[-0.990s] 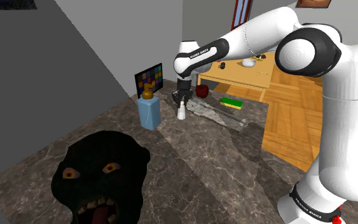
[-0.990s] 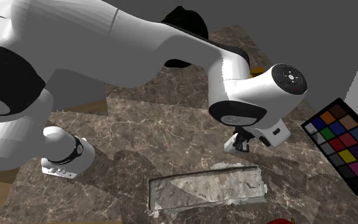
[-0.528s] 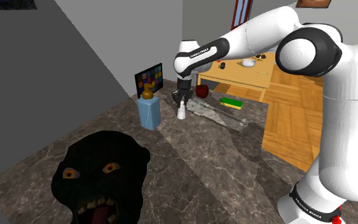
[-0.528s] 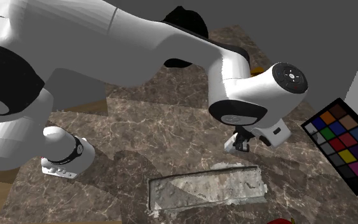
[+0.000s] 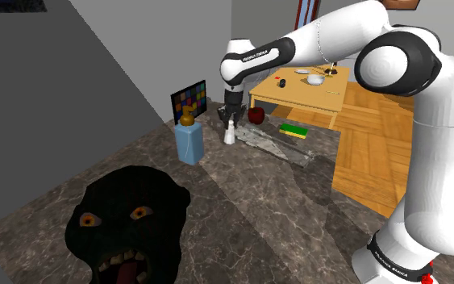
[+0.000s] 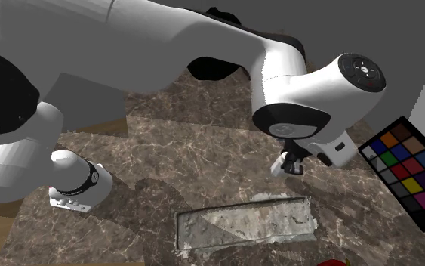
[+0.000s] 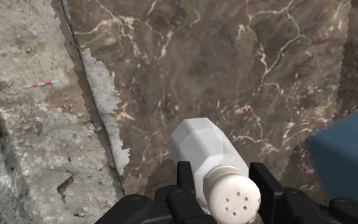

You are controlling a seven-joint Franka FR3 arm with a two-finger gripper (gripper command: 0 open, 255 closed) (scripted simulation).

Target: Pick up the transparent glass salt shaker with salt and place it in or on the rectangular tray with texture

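Wrist view, salt shaker (image 7: 204, 147) clasped in gripper (image 7: 222, 172)

salt shaker (image 5: 230, 134) now lifted off the marble counter (image 5: 241, 185), fingers (image 7: 185, 181) carried upward with it, arm (image 5: 314, 40) raised

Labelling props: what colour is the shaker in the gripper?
Plain white salt shaker, clearest in the wrist view.

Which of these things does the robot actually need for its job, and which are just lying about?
Job in hand:
gripper, shut on the white salt shaker
textured grey tray

Lying about:
blue bottle
colour chart
black ape head
red fruit
green block
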